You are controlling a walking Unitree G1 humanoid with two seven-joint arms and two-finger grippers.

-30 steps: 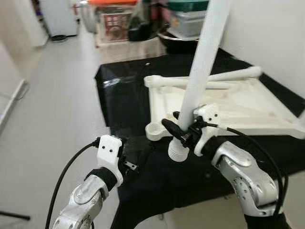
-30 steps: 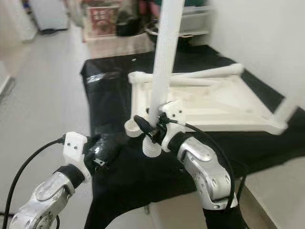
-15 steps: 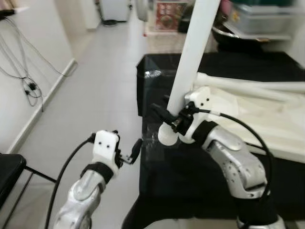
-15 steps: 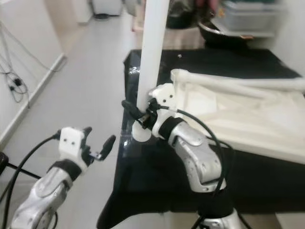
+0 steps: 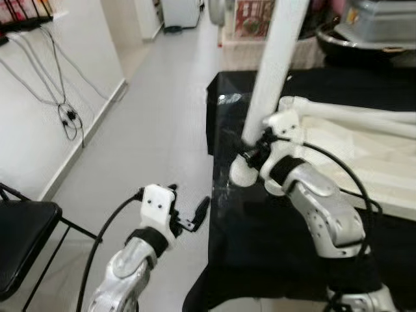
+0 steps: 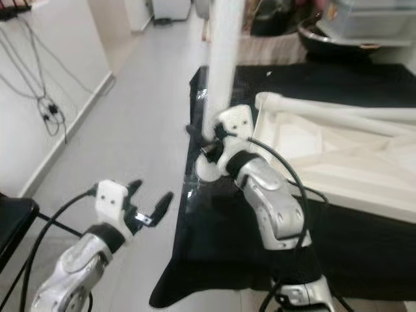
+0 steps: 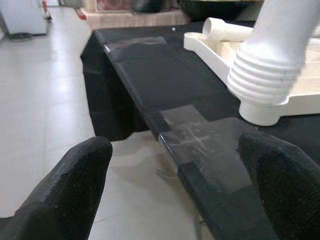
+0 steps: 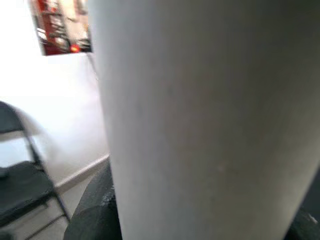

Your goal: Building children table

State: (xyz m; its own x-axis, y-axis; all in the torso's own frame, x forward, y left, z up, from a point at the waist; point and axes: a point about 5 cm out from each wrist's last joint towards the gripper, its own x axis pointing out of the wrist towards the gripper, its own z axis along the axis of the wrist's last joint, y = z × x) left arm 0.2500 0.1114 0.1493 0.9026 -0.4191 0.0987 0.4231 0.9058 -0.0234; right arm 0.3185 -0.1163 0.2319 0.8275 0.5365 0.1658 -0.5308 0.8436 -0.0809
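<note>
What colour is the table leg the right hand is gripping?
White; the table leg in the right hand shows best in the left eye view.

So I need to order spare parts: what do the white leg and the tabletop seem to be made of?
The leg looks like moulded plastic, matte off-white, with moulded screw threads at its end, seen in the left wrist view. The tabletop, lying underside up, looks like the same plastic: ribs and a corner socket cast in one piece.

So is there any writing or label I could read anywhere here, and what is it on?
None can be read.
Red and white box at the far end of the room: it bears print, too blurred to read.
White table leg, tabletop and black cloth: plain, no text.
</note>
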